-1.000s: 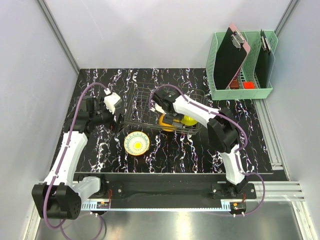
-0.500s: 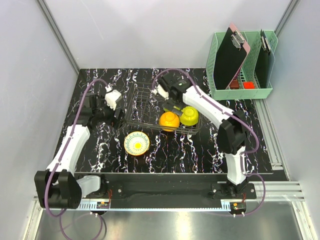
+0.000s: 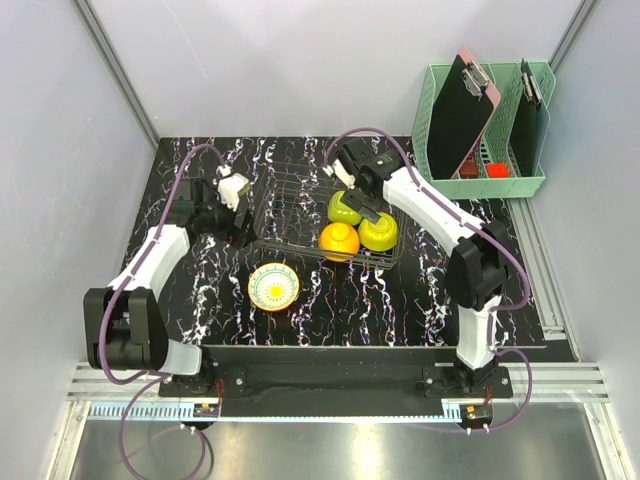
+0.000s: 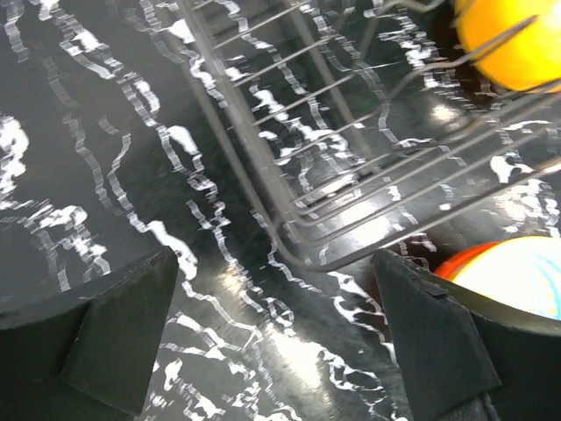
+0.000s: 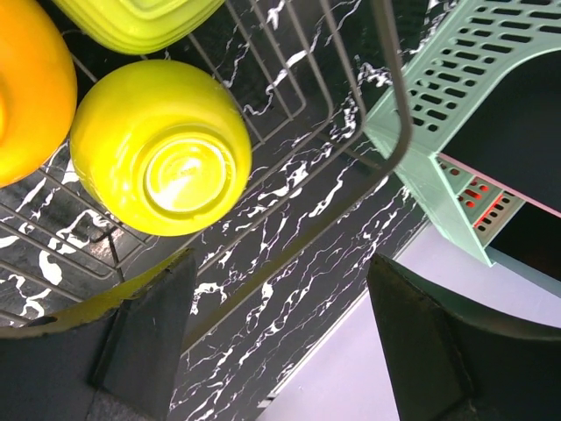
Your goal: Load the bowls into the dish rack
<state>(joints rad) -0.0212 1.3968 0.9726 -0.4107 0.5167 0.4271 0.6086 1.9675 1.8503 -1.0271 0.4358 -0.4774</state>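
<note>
The left gripper (image 4: pixel 276 272) hung over the black marbled tabletop (image 3: pixel 200 290), just beside the left end of the dish rack (image 3: pixel 290 215). Its jaws were spread wide and nothing lay between them. The cream-white bowl (image 3: pixel 273 287), edged in red-orange, sat upright on the tabletop close in front of the rack, outside the wires.

Three bowls were inside the rack, grouped in its right half. The orange bowl (image 3: pixel 339 240) was at the near side. The lime green bowl (image 3: pixel 343 207) was behind it. The yellow-green bowl (image 3: pixel 378 232) lay upside down just beside the orange one, on its right.

The right gripper (image 5: pixel 280 263) was above this group. Its jaws were released and gripped nothing. A mint-green basket (image 3: pixel 480 185) with clipboards stood well apart at the far right.
</note>
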